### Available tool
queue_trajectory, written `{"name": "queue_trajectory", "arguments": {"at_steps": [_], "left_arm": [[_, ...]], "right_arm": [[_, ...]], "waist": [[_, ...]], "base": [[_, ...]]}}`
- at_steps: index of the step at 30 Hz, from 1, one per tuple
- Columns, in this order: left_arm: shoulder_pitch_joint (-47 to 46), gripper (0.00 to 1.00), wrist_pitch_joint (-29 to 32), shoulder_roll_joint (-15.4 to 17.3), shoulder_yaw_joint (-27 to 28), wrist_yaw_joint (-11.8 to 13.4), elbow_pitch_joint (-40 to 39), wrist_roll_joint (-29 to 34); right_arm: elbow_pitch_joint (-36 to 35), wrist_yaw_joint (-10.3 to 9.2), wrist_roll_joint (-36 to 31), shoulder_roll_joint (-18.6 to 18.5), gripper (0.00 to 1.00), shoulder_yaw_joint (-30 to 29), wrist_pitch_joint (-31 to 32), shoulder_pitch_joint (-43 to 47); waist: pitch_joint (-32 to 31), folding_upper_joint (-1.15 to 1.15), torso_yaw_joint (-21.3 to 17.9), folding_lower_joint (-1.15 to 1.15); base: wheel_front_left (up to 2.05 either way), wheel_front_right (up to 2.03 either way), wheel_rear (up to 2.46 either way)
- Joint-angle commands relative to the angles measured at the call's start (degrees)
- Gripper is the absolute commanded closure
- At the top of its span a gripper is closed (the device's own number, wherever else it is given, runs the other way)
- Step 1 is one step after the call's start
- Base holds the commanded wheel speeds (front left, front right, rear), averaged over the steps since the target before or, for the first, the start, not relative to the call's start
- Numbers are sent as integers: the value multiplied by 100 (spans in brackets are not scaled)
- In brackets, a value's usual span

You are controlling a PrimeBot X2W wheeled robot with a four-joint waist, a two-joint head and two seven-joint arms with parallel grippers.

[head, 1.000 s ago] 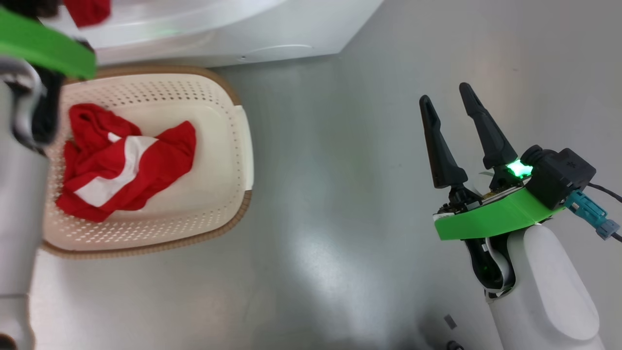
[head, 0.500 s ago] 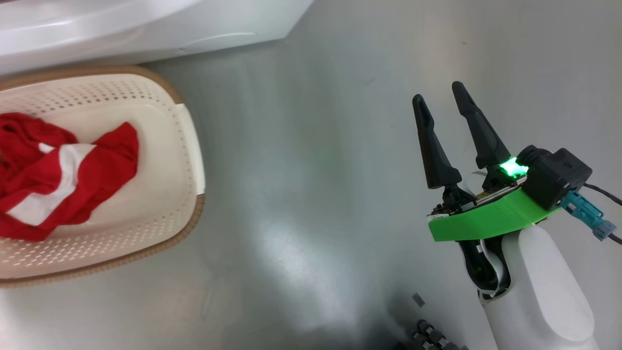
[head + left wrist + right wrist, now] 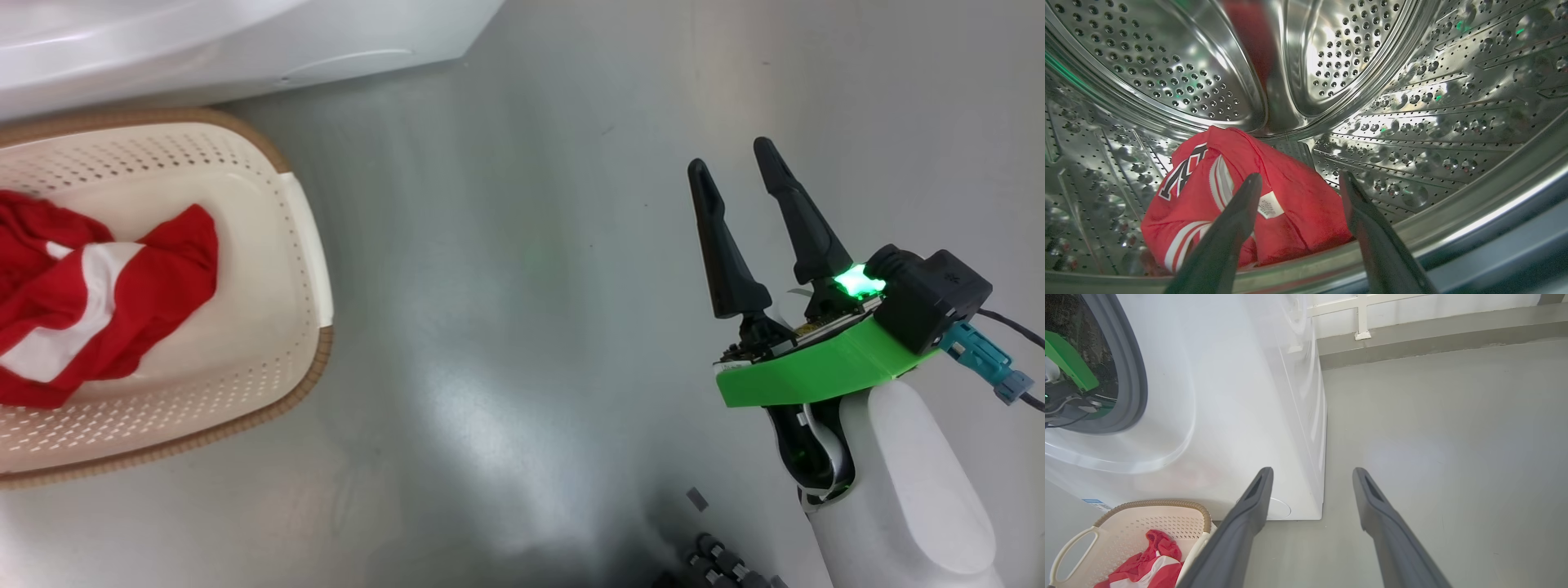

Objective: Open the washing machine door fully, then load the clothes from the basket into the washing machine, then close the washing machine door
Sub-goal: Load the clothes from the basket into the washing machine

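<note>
While left tool gapes in drum, clothes lie just ahead

Glossy grey floor catching soft light; a white frame stands on the grey ledge behind.

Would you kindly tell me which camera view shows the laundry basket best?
The head view: the basket lies open from above, red clothes inside, though its left end is cut off. The right wrist view catches one end with a white handle, low down, partly behind a finger of the right gripper.
</note>
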Motion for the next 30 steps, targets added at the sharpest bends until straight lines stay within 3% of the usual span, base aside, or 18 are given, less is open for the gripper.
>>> {"name": "queue_trajectory", "arguments": {"at_steps": [1,14,30], "left_arm": [[-66,0,-43,194,6,5,-80,-34],[502,0,-166,-69,-54,-76,-265,-156],[2132,0,-170,12,504,-91,-1767,-301]], "right_arm": [[-119,9,-26,32,0,80,-26,182],[-10,9,-171,1,0,-5,-26,111],[168,9,-89,-191,0,24,-26,141]], "waist": [[-54,0,76,0],[-466,0,507,0],[-1182,0,890,0]], "base": [[0,0,0],[0,0,0],[0,0,0]]}}
